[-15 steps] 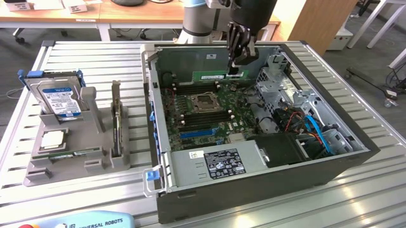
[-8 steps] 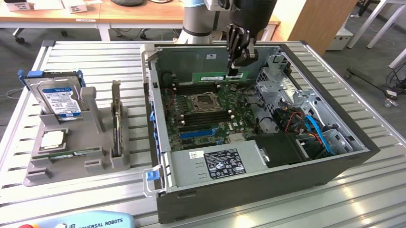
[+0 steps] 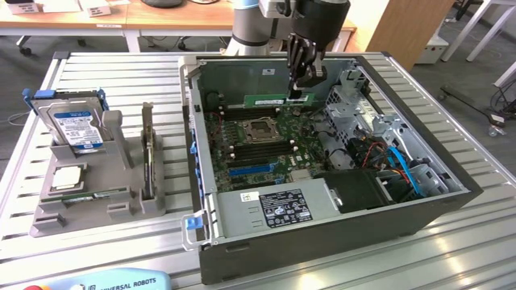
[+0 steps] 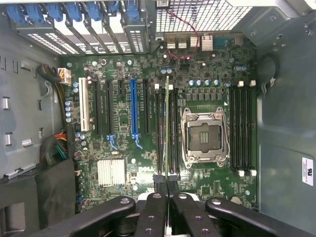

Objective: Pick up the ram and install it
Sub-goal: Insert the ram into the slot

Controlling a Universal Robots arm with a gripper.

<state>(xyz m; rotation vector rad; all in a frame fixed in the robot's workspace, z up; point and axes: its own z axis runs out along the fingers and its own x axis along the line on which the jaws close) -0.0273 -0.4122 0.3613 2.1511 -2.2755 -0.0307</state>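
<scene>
The ram (image 3: 270,100) is a thin green stick held level inside the open computer case (image 3: 451,199), above the far part of the motherboard (image 3: 266,151). My gripper (image 3: 296,89) comes down from above and is shut on the stick's right end. In the wrist view the ram (image 4: 167,123) shows edge-on. It lines up over the dark memory slots (image 4: 159,133) beside the silver processor socket (image 4: 203,136). My gripper (image 4: 167,185) pinches it between the black fingers (image 4: 149,217). I cannot tell whether the stick touches a slot.
A second bank of memory slots (image 4: 244,128) lies past the socket. On the exterior view's left stands a grey fixture (image 3: 48,225) with a hard drive (image 3: 77,124), a square silver chip (image 3: 66,176) and an upright dark card (image 3: 147,151). A drive cage (image 3: 354,99) sits near the gripper.
</scene>
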